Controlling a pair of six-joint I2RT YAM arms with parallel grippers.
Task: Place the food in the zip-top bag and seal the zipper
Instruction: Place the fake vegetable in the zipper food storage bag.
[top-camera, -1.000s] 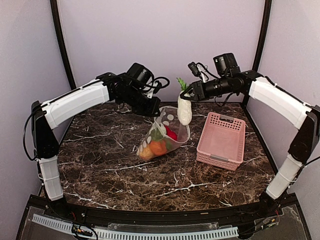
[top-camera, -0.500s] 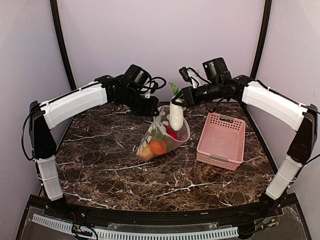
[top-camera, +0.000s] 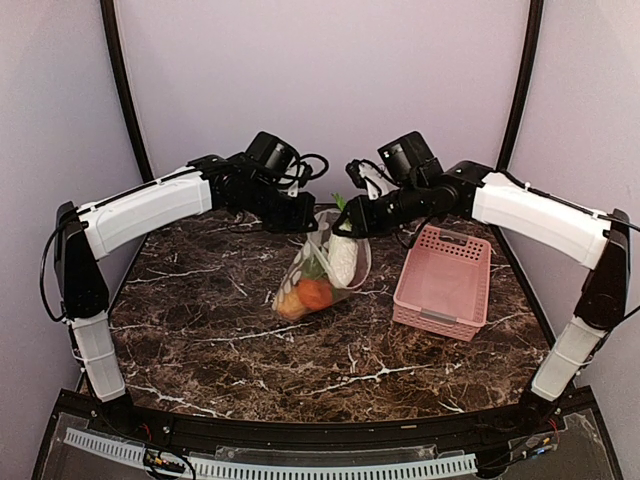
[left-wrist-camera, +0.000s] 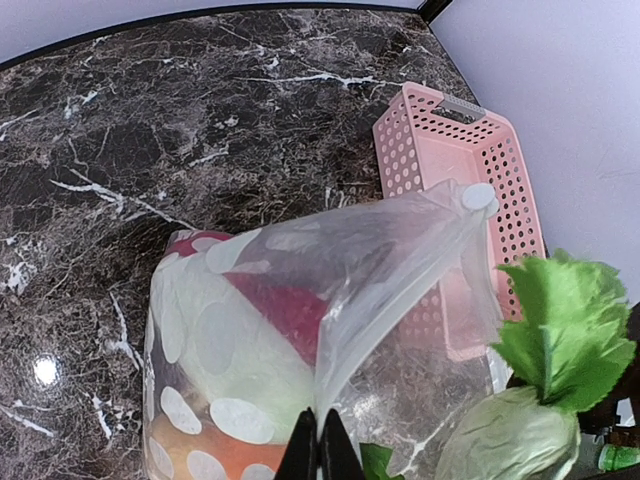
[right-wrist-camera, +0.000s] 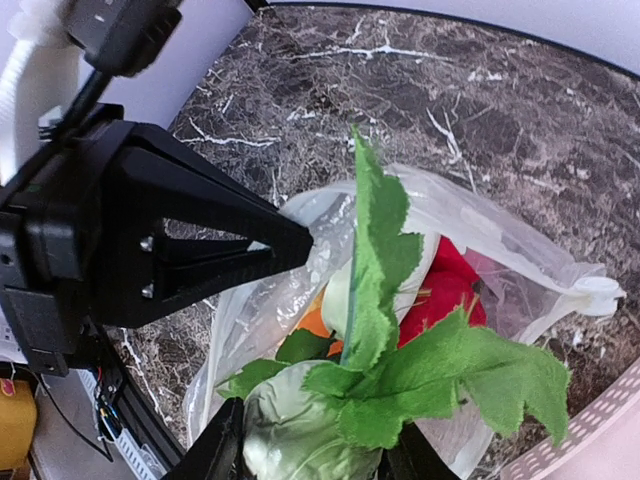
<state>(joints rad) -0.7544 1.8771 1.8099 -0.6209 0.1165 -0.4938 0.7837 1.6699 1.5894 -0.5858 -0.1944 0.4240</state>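
My left gripper (left-wrist-camera: 320, 450) pinches the zip-top bag (top-camera: 300, 268) by its rim, holding it up near the worktop's (top-camera: 200, 320) far edge. My right gripper (right-wrist-camera: 312, 458) clasps a white radish (right-wrist-camera: 285, 435) partway into the mouth. Other food (top-camera: 316, 293) sits inside. Letting go and sealing are left, I judge.

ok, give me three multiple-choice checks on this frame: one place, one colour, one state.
1. In the top view, the pink basket sits where relative to the zip-top bag?
A. to its left
B. to its right
C. beneath it

2. The leaves of the white radish in the right gripper are:
A. green
B. purple
C. yellow

3. The left gripper is:
A. open, holding nothing
B. shut on the bag's edge
C. shut on the basket

Answers:
1. B: the basket stands right of the bag.
2. A: green leaves fill the right wrist view.
3. B: its closed fingers pinch the plastic in the left wrist view.
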